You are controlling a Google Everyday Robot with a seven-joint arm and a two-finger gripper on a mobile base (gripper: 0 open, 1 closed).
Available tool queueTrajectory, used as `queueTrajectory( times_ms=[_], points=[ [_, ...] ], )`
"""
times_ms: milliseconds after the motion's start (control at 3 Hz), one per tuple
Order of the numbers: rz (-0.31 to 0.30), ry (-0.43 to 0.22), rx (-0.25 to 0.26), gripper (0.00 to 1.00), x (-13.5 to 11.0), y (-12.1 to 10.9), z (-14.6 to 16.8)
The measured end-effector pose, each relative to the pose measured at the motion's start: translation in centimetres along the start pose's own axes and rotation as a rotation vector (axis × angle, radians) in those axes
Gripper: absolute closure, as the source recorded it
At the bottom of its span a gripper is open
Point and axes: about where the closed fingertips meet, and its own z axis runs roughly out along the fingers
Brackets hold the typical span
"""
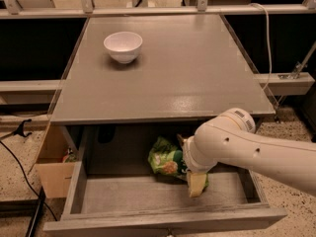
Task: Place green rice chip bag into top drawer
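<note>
One bowl (123,46) on tabletop (187,78), end effector (196,184) beside bag (165,159) in top drawer (163,218)

Grey is shown by the flat wooden table (187,73); a plain white round bowl (123,46) is seen on its far left part. A weathered grain is shown by the wide grey plank drawer (128,194). The crinkled light-green foil bag (165,159) is marked with darker green print. The pale cream gripper (196,185), on a white arm (266,154), is found below the table's front edge, beside the bag.
</note>
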Motion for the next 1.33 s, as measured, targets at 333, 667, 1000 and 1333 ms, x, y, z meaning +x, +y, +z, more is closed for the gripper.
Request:
queueTrajectory(
  times_ms=[333, 667, 1000, 1333],
  points=[
    [0.015, 0.025, 0.081, 0.00, 1.4, -0.6, -1.9],
    [0.028, 0.045, 0.137, 0.00, 2.4, -0.9, -3.6],
    [0.071, 0.055, 0.169, 0.26, 4.1, -0.8, -6.8],
    [0.105, 0.040, 0.182, 0.50, 5.3, -0.1, -9.6]
  ],
)
